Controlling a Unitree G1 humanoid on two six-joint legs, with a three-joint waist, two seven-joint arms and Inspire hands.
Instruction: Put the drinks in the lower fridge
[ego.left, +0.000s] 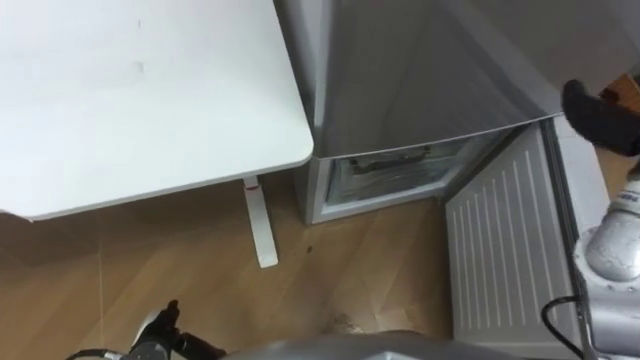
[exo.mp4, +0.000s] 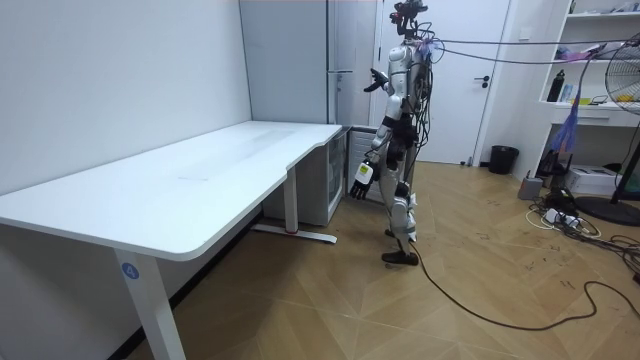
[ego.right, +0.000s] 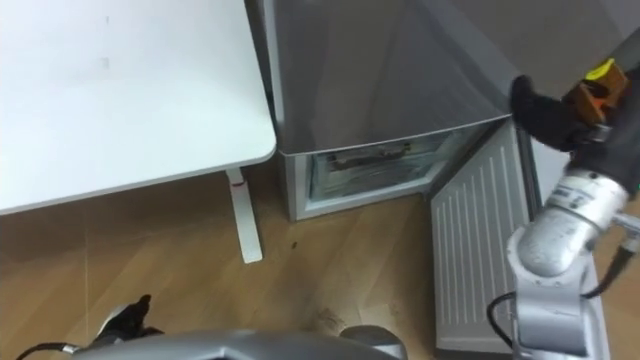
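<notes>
One fridge (ego.left: 420, 70), one table (ego.left: 140, 100)

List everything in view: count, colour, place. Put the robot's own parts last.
Desk: one, white, left of the fridge.
Fridge: one, grey, before the robot, beside the desk.
Lower door: one, white and ribbed inside, swung open towards the robot's right.
Drawer: one, pale, in the open lower compartment.
Floor: light brown wood, under everything.
Bin: one, black, by the far wall.
Fan: one, pale grille, at the room view's right edge.
Room door: one, white, behind the robot.
Left hand: dark, hanging low near the desk.
Right hand: black, raised beside the fridge's upper part.
</notes>
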